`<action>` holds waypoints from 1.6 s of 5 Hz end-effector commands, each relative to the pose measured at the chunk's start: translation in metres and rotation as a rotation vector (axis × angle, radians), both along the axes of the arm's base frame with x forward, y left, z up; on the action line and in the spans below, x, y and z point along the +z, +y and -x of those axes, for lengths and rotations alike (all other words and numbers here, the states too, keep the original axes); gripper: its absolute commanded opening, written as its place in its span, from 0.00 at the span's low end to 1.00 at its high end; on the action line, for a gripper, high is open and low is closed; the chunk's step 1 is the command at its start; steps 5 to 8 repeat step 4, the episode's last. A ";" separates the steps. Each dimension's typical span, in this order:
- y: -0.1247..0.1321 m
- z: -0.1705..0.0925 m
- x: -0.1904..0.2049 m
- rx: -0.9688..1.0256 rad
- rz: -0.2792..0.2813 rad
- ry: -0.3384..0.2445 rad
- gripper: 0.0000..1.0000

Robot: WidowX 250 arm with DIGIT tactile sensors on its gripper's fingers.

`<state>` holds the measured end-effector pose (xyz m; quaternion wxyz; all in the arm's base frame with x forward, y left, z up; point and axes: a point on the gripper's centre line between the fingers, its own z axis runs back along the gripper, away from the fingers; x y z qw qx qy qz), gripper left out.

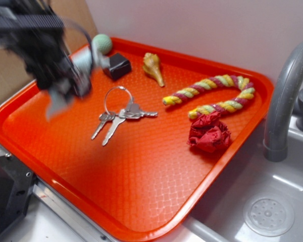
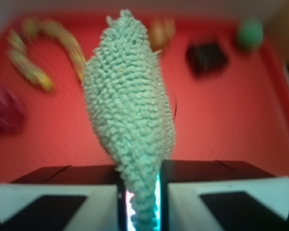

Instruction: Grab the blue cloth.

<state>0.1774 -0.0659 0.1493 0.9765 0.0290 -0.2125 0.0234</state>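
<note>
Writing or brand marks cannot be read on anything. Gripper [image 2: 140,202] fingers are pinched narrowly on the blue cloth [image 2: 130,120], pale, nubby terry hanging in a bunched teardrop above the orange tray [image 1: 141,191]. Only the exterior view shows keys [image 1: 118,115], sharp beside the blurred arm.

No readable text, label, brand, number or sign appears on anything.

A pale light-blue terry washcloth, the blue cloth [image 2: 132,120], fuzzy and looped, hangs bunched into a long teardrop shape. Its narrow end is pinched between two fingers [image 2: 207,197], lifted above the orange tray [image 1: 141,181].
</note>
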 end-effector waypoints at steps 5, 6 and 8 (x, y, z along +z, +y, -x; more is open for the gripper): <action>0.012 -0.023 0.047 0.073 0.129 0.254 0.00; 0.012 -0.023 0.047 0.073 0.129 0.254 0.00; 0.012 -0.023 0.047 0.073 0.129 0.254 0.00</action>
